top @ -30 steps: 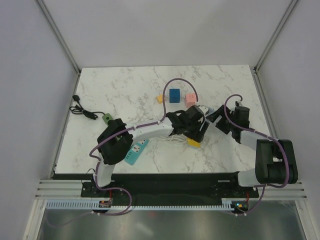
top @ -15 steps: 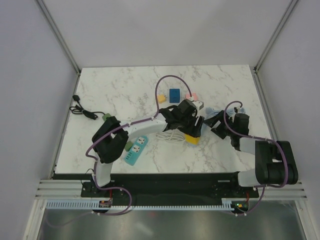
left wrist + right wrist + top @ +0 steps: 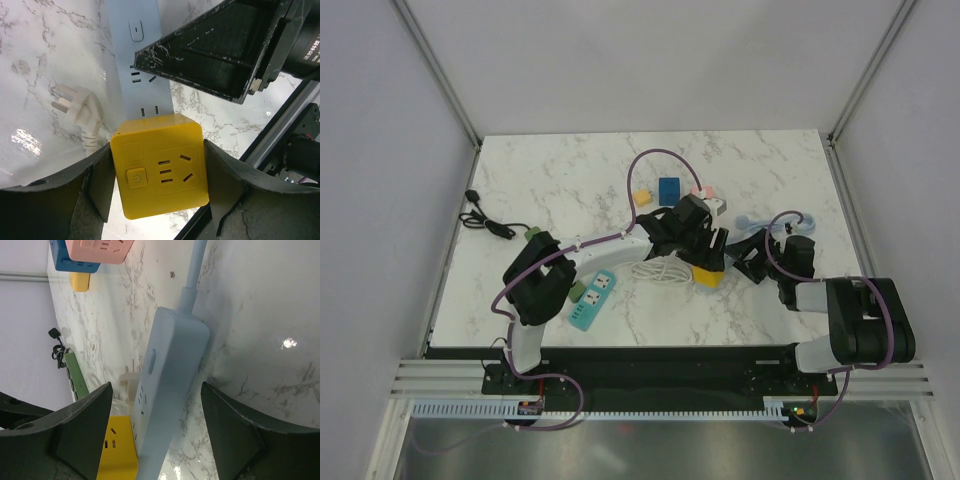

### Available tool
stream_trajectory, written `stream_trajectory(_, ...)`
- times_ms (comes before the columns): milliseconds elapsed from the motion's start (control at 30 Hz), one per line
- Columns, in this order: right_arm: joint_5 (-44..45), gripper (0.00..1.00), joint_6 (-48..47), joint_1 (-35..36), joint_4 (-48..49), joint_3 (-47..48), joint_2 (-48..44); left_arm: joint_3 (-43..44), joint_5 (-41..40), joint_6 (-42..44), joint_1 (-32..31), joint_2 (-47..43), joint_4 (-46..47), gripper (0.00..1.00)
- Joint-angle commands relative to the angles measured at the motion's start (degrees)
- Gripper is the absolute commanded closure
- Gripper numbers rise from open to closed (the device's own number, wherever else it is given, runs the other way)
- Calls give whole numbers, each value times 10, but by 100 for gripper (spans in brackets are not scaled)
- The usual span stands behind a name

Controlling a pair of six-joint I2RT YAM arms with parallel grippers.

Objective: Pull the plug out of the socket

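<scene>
Since 1.0 s ago, the right end effector (image 3: 745, 256) has been drawn back toward its own base. The left end effector (image 3: 159, 176) has been carried slightly farther from its base. The left elbow has been shifted aside, so more of the teal power strip (image 3: 594, 300) is exposed. Between 0.5 s ago and now only small shifts are noted.

Left end effector: closed on the yellow cube adapter (image 3: 160, 165), with one finger against each side face. The adapter is held against the end of the pale blue power strip (image 3: 142, 65), which runs on beyond the fingertips. Whether its pins are still seated cannot be told.

Right end effector: jaws spread wide, with the strip lying between the fingers and touched by neither. The adapter is seen just inside its left finger.

A white plug (image 3: 82, 112) is recorded lying flat on the desk (image 3: 560, 180), just beyond the left finger of the left end effector and beside the strip.
</scene>
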Motion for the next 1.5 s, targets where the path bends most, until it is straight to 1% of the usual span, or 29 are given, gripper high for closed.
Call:
stream_trajectory(0, -4, 21, 33, 9, 49, -13, 3, 17, 36, -30, 5, -42, 49, 98)
stream_trajectory(33, -1, 21, 41, 27, 58, -23, 4, 18, 41, -34, 5, -42, 53, 98)
stream_trajectory(133, 20, 22, 46, 46, 102, -40, 14, 10, 70, -46, 5, -34, 72, 98)
stream_trajectory(233, 23, 24, 49, 49, 143, -46, 33, -10, 91, -71, 5, -29, 92, 98)
stream_trajectory(333, 31, 27, 46, 50, 182, -58, 52, -9, 97, -70, 4, -25, 94, 98)
stream_trajectory(367, 31, 35, 41, 50, 191, -60, 57, -10, 95, -67, 4, -24, 94, 98)
stream_trajectory(433, 31, 43, 38, 50, 199, -62, 66, -17, 92, -68, 4, -26, 93, 98)
stream_trajectory(467, 31, 53, 35, 50, 200, -62, 67, -19, 90, -67, 4, -27, 94, 98)
stream_trajectory(500, 32, 57, 30, 51, 200, -62, 68, -21, 89, -65, 4, -25, 94, 98)
stream_trajectory(533, 39, 65, 26, 51, 200, -63, 67, -22, 87, -63, 4, -24, 93, 98)
stream_trajectory(633, 47, 76, 19, 50, 198, -63, 68, -21, 94, -60, 4, -21, 93, 98)
stream_trajectory(667, 45, 86, 17, 51, 201, -62, 69, -20, 99, -58, 4, -19, 90, 98)
stream_trajectory(733, 50, 95, 18, 52, 206, -65, 70, -17, 109, -52, 4, -14, 84, 97)
stream_trajectory(767, 49, 100, 19, 51, 207, -66, 72, -17, 110, -52, 4, -12, 81, 92)
stream_trajectory(800, 48, 100, 20, 51, 210, -67, 74, -20, 109, -53, 4, -10, 81, 83)
stream_trajectory(833, 47, 100, 25, 51, 222, -70, 76, -22, 107, -56, 4, -10, 81, 64)
stream_trajectory(867, 46, 100, 26, 51, 226, -72, 79, -23, 106, -59, 3, -10, 82, 57)
stream_trajectory(933, 44, 100, 28, 51, 233, -71, 87, -26, 100, -63, 3, -12, 81, 30)
stream_trajectory(1033, 36, 100, 31, 50, 245, -69, 102, -30, 96, -61, 3, -13, 76, 21)
stream_trajectory(1100, 30, 100, 35, 50, 252, -68, 113, -33, 96, -59, 3, -11, 74, 19)
stream_trajectory(1300, 29, 100, 38, 45, 264, -72, 114, -31, 101, -59, -5, 8, 71, 18)
stream_trajectory(1467, 29, 100, 38, 43, 266, -76, 111, -35, 78, -56, -12, 14, 57, 16)
